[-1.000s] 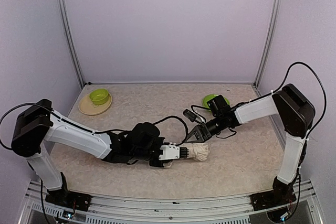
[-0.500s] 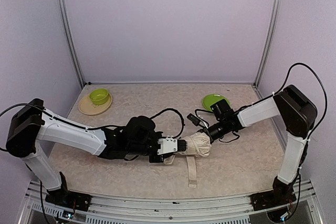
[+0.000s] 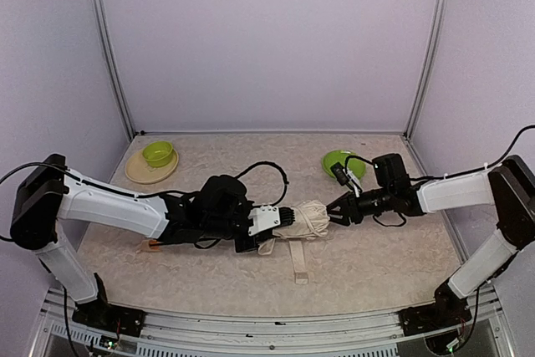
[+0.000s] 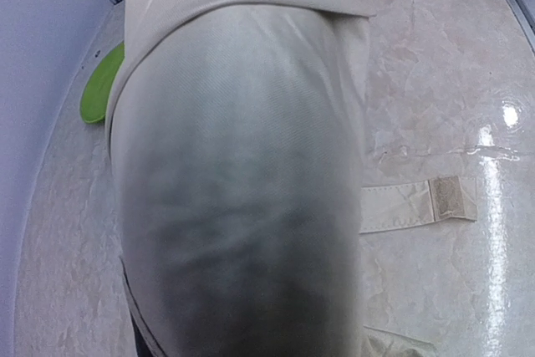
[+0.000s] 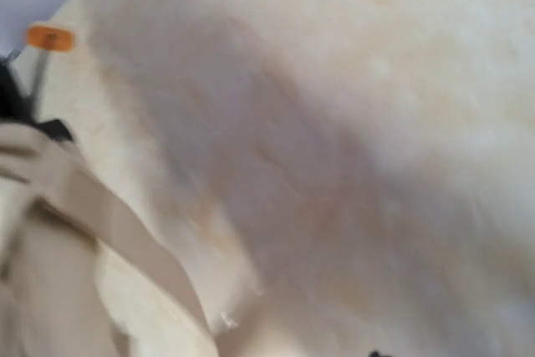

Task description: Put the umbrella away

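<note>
Umbrella (image 3: 308, 221) gripped by left fingers (image 3: 288, 216); green bowl (image 3: 157, 153) on beige plate (image 3: 144, 175)

- The table (image 3: 376, 265) had a beige, marbled top, glossy in the left wrist view.
- A tan plate (image 3: 138, 175) sat at its far left corner, carrying a green bowl (image 3: 157, 153).
- A green plate (image 3: 334, 159) lay right of centre, towards the back.
- The umbrella (image 3: 305, 219) was held up above mid-table by the left gripper, its closure strap (image 3: 300, 263) hanging loose above the surface, pointing at the near edge.

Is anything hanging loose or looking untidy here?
Yes. The strap of the umbrella hangs unfastened above the table toward the near edge, though the left gripper holds the fabric bundled.
</note>
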`<state>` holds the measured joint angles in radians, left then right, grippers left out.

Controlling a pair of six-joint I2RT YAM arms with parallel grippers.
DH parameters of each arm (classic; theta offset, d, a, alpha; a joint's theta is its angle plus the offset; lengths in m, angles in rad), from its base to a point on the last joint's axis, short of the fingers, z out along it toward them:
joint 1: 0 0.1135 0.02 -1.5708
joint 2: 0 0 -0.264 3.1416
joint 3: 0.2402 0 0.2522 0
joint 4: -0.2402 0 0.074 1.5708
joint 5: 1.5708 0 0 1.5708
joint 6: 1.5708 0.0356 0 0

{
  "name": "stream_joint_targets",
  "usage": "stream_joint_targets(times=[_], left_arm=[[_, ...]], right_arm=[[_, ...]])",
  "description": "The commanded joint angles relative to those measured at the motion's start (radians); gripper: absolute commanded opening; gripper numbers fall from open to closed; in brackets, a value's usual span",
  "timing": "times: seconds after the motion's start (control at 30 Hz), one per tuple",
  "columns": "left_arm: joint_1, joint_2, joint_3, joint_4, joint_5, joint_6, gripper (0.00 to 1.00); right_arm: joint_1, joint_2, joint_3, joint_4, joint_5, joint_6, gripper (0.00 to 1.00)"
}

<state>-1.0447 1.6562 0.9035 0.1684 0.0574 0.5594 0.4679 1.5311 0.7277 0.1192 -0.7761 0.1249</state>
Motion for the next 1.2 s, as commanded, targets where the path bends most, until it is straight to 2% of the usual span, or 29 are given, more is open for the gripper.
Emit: stream_joint_targets(times=[0.0,0.07,0.13,0.2,0.33,0.4,0.43,0.5,0.6,0.67,0.8,0.93,1.03,1.17], left_arm=[[0.011,-0.011,0.041,0.015,-0.029,-0.033,0.00],[0.009,0.002,0.046,0.014,-0.027,-0.044,0.00],[0.009,0.004,0.040,0.020,-0.019,-0.044,0.00],[0.013,0.005,0.036,0.027,-0.014,-0.029,0.00],[0.029,0.055,0.062,-0.009,-0.028,-0.022,0.00],[0.042,0.075,0.068,-0.008,-0.011,-0.045,0.00],[0.064,0.077,0.067,0.022,0.021,-0.090,0.00],[0.067,0.078,0.071,0.034,-0.005,-0.103,0.00],[0.067,0.075,0.075,0.038,-0.021,-0.124,0.00],[0.067,0.064,0.074,0.036,-0.013,-0.137,0.00],[0.062,0.010,0.083,0.001,-0.002,-0.138,0.00],[0.028,-0.057,0.120,-0.092,-0.055,-0.107,0.00],[-0.002,-0.096,0.162,-0.182,-0.106,-0.076,0.00],[-0.016,-0.139,0.227,-0.297,-0.135,-0.056,0.00]], right_arm=[[-0.005,0.014,-0.151,0.195,0.082,0.148,0.51],[-0.001,-0.028,-0.254,0.370,0.083,0.239,0.52],[0.000,-0.079,-0.316,0.467,0.082,0.246,0.53],[0.000,-0.127,-0.325,0.447,0.078,0.191,0.53],[0.000,-0.203,-0.258,0.276,0.097,0.071,0.56],[0.000,-0.226,-0.237,0.248,0.087,0.057,0.57],[0.001,-0.216,-0.250,0.281,0.095,0.122,0.57],[0.015,-0.201,-0.298,0.373,0.121,0.227,0.56],[0.107,-0.174,-0.381,0.592,0.225,0.326,0.56],[0.150,-0.127,-0.394,0.694,0.252,0.324,0.57],[0.156,0.002,-0.418,0.979,0.215,0.287,0.61],[0.156,0.108,-0.394,1.175,0.143,0.249,0.71],[0.151,0.144,-0.390,1.266,0.092,0.207,0.73],[0.140,0.174,-0.352,1.268,0.049,0.179,0.74]])
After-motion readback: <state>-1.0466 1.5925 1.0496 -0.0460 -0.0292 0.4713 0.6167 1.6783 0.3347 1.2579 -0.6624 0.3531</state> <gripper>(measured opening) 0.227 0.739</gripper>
